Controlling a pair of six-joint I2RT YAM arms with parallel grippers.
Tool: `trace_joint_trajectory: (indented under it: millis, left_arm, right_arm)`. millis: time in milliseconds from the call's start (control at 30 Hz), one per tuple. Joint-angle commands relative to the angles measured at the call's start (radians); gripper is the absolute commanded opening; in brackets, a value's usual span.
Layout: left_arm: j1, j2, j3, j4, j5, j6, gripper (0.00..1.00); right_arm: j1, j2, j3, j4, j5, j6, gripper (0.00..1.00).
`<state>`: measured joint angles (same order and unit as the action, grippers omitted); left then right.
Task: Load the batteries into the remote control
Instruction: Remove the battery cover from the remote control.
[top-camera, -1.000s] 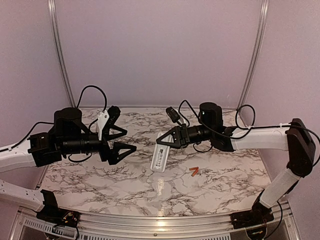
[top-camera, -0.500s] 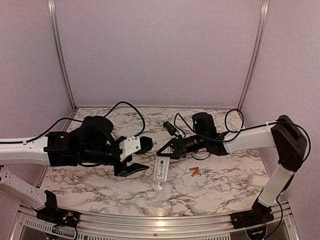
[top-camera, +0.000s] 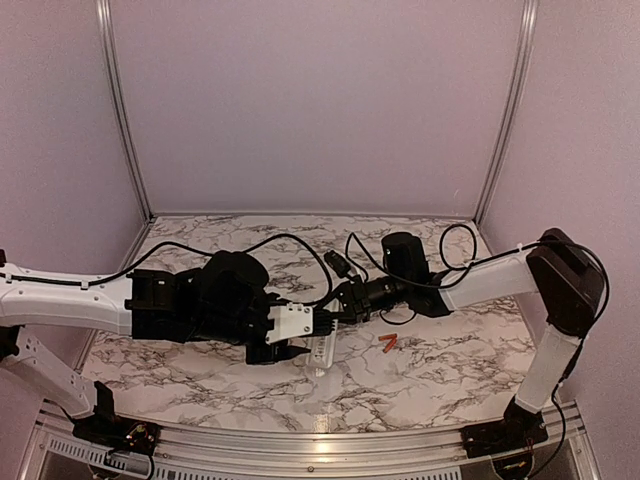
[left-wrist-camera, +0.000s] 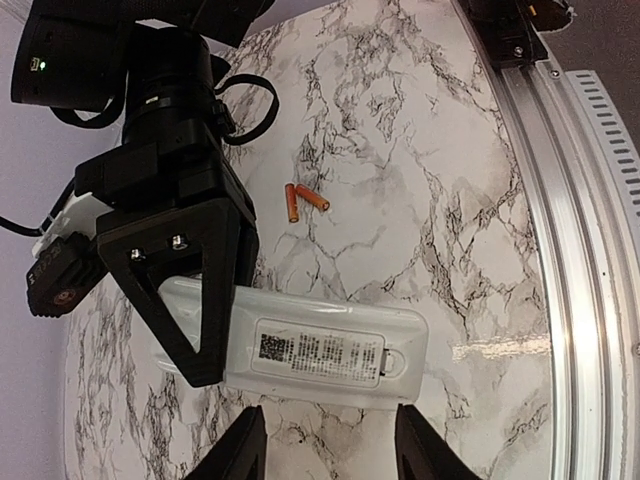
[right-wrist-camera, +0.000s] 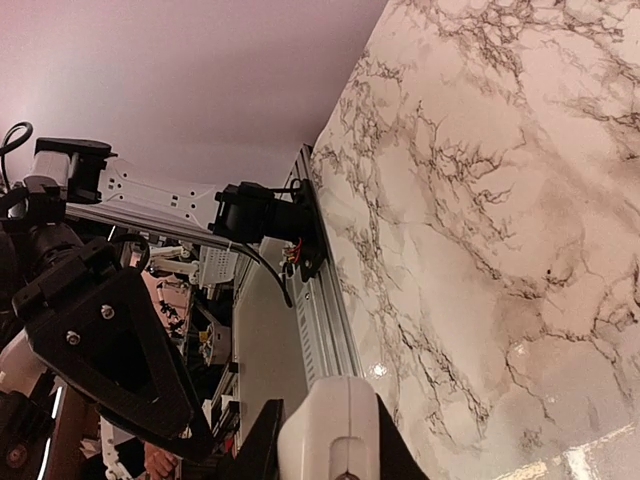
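The remote control (top-camera: 322, 350) is white and held back side up, with a printed label (left-wrist-camera: 320, 352) showing in the left wrist view. My right gripper (top-camera: 336, 313) is shut on its far end; one black finger (left-wrist-camera: 190, 290) crosses the remote (left-wrist-camera: 330, 345). In the right wrist view the remote (right-wrist-camera: 335, 420) sits between my jaws (right-wrist-camera: 328, 445). My left gripper (top-camera: 300, 347) is open, its fingertips (left-wrist-camera: 243, 450) just short of the remote's long side, not touching it. Two orange batteries (top-camera: 388, 343) lie together on the marble table (left-wrist-camera: 303, 200), to the right of the remote.
The marble table top (top-camera: 200, 385) ends at a metal rail (left-wrist-camera: 580, 250) along the near edge. Both arms meet over the table's middle, with cables (top-camera: 290, 245) looping above them. Purple walls enclose the back and sides.
My left arm has swung right and forward until its open gripper reaches the remote. My right gripper has carried the remote slightly nearer and lower.
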<state>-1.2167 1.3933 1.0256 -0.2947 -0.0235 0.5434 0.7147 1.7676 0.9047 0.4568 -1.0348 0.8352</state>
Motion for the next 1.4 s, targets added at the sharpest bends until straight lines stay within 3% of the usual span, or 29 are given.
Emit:
trace_joint_trajectory:
  millis: [0,667,1367]
  left_arm:
    - [-0.01,0.023,0.027,0.0,-0.024,0.021,0.45]
    - [-0.047,0.143,0.068,-0.006,-0.08,0.073,0.45]
    - [-0.063,0.197,0.097,-0.032,-0.141,0.088,0.47]
  right_arm:
    - [-0.008,0.01,-0.015,0.066,-0.016,0.028,0.0]
    - [-0.008,0.055,-0.048,0.222,-0.053,0.17,0.0]
    - [-0.006,0.065,-0.056,0.277,-0.066,0.213,0.0]
